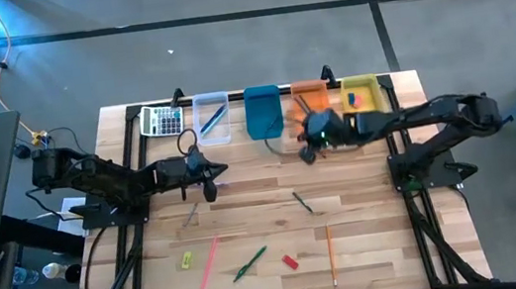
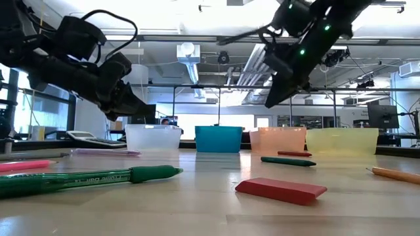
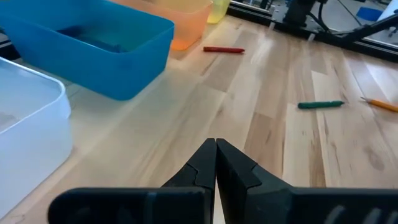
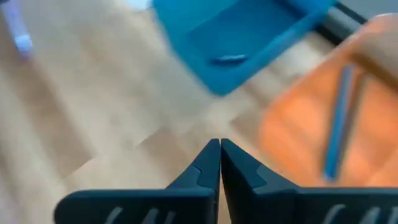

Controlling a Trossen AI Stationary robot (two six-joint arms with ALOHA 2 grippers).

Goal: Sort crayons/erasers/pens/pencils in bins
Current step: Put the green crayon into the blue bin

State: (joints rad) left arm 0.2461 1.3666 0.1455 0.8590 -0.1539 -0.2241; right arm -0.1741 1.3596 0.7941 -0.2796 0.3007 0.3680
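Observation:
Four bins stand in a row at the table's far edge: clear [image 1: 212, 118], blue [image 1: 264, 112], orange [image 1: 309, 96] and yellow [image 1: 361, 94]. The yellow bin holds small erasers [image 1: 357, 100]. A red eraser [image 1: 289, 261] and a yellow eraser [image 1: 185, 261] lie flat near the front. My left gripper [image 1: 209, 186] is shut and empty, above the table in front of the clear bin [image 3: 28, 124]. My right gripper [image 1: 307, 154] is shut and empty, raised in front of the orange bin [image 4: 311, 124], which holds two pencils, one of them blue.
A pink stick [image 1: 209, 261], a green pen [image 1: 250, 263], an orange pencil [image 1: 331, 255], a dark green crayon [image 1: 302, 202] and a red crayon [image 3: 224, 50] lie loose on the wood. A grey calculator [image 1: 161, 121] sits left of the clear bin.

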